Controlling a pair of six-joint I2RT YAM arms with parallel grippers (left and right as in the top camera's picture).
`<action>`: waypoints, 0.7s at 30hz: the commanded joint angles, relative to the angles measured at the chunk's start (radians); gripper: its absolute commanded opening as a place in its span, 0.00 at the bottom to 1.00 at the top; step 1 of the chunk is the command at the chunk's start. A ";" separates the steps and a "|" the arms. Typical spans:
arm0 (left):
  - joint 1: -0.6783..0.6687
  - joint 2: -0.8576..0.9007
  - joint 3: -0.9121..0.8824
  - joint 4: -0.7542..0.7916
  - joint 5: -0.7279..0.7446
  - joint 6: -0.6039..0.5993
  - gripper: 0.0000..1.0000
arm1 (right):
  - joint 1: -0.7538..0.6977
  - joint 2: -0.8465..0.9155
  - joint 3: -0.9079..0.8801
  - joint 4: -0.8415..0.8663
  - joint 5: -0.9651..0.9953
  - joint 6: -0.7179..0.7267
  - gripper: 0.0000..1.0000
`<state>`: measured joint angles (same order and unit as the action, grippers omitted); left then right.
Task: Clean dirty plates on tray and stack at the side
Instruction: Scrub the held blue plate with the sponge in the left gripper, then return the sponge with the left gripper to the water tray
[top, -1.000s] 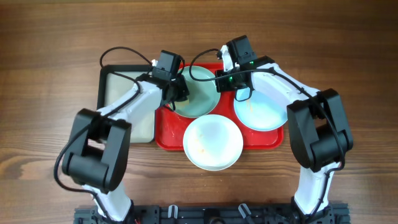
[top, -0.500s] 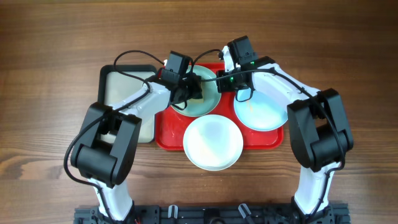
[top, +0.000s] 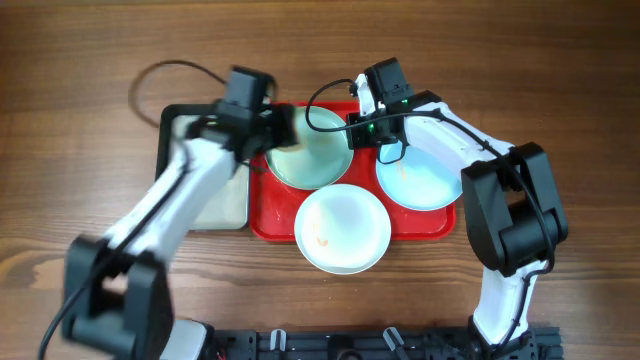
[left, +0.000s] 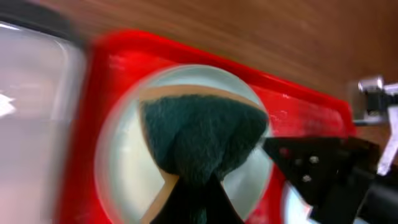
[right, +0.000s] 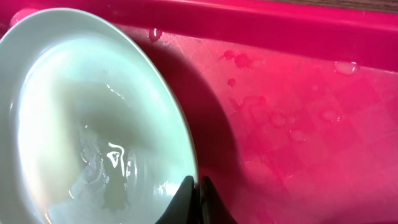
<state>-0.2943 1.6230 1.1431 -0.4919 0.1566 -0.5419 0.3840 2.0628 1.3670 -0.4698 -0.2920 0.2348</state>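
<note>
Since the earlier frame, the left arm (top: 165, 205) is swinging outward to the left, motion-blurred, and the left gripper (left: 194, 194) is sitting nearer the left rim of the plate it is working over; the right arm is holding the same pose.

The wooden table (top: 80, 80) is extending on all sides below both sets of fingers. The red tray (top: 268, 215) is lying directly under both grippers. The grey tray (top: 215, 200) is lying left of the left fingers, beside the red tray.

The pale blue-green plate (top: 318, 165) is resting on the red tray between the two grippers. The pale blue plate (top: 425, 182) is lying to the right of the right fingers. The white plate (top: 342, 228), carrying a small orange smear, is lying nearer the robot than both grippers and is overhanging the tray's front rim.

The left gripper is clamping a dark green sponge (left: 200, 134) over the pale blue-green plate; contact with the plate cannot be told. The right gripper (right: 194, 190) is pinching that plate's right rim with its fingers drawn tightly together.
</note>
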 joint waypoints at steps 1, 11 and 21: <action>0.115 -0.080 0.008 -0.158 -0.126 0.136 0.04 | 0.006 0.015 0.000 0.001 -0.022 0.004 0.06; 0.292 -0.084 -0.115 -0.237 -0.206 0.138 0.04 | 0.006 0.015 0.000 -0.003 -0.022 0.004 0.06; 0.292 -0.084 -0.132 -0.206 -0.207 0.138 0.04 | 0.006 0.016 -0.001 -0.002 0.008 0.004 0.29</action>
<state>-0.0063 1.5455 1.0203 -0.7059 -0.0334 -0.4225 0.3840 2.0628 1.3670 -0.4713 -0.2939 0.2382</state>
